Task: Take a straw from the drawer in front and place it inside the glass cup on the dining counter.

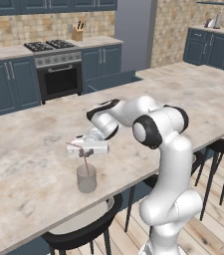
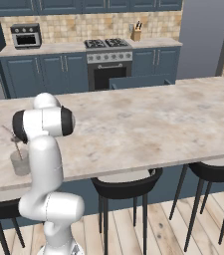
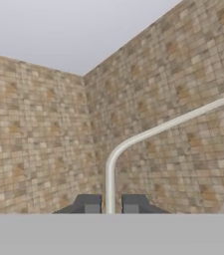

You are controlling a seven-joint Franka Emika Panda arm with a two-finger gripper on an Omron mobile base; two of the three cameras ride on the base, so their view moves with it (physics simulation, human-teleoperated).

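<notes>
Reddish-pink, the straw [image 1: 85, 160] stands tilted in the glass cup [image 1: 86, 179] near the dining counter's [image 1: 34, 149] front edge, clenched by the gripper [image 1: 83, 152] above. From the right, cup [image 2: 20, 162] sits beside the arm. Hand view: fingertips [image 3: 90, 204] clamp a pale bent straw [image 3: 133, 142].

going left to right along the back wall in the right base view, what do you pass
toaster oven → stove burners above the oven → knife block → tall grey panel at the right end
</notes>
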